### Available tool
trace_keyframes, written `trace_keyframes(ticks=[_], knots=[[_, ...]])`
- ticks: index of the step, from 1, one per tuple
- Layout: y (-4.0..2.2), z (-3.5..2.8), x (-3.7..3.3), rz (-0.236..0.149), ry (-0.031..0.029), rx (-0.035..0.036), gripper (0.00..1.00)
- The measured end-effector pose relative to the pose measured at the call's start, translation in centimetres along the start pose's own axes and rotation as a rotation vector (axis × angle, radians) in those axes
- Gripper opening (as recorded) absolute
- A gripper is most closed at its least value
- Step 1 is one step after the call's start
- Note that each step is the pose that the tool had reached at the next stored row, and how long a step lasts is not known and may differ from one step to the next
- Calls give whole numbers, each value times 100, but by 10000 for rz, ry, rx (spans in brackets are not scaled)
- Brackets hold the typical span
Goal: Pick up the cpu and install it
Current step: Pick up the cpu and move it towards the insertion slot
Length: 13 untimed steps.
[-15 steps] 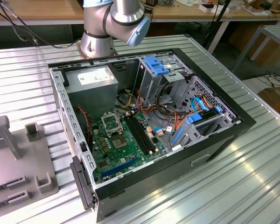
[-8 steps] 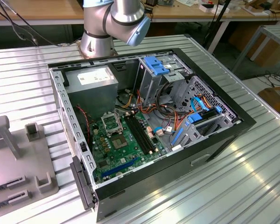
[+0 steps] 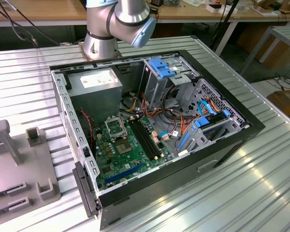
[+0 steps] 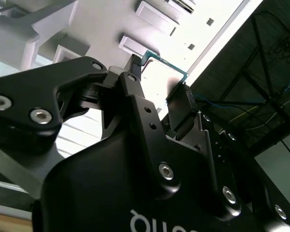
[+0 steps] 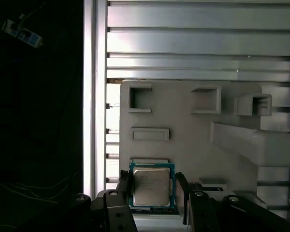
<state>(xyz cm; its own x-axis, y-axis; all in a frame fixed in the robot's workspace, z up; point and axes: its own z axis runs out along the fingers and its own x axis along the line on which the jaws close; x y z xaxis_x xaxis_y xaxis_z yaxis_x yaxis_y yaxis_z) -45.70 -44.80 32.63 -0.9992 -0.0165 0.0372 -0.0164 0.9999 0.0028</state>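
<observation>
hand (image 5: 152, 182) seemingly tight around cpu (image 5: 152, 187)

cpu (image 5: 152, 186) in pincer (image 5: 153, 189), above tray (image 5: 183, 145) on table (image 5: 193, 48).

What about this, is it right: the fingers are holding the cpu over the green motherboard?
Not quite. The fingers do hold the cpu, but over the grey fixture tray, not the green motherboard; the first wrist view shows it.

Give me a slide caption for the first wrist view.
Pincer gripping the cpu over the grey holder.
</observation>
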Motion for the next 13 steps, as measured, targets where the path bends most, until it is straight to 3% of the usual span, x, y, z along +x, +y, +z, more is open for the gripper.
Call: trace_keyframes(ticks=[5,13], knots=[[0,-50,2,0,7,-1,47],[0,-66,3,0,12,0,47]])
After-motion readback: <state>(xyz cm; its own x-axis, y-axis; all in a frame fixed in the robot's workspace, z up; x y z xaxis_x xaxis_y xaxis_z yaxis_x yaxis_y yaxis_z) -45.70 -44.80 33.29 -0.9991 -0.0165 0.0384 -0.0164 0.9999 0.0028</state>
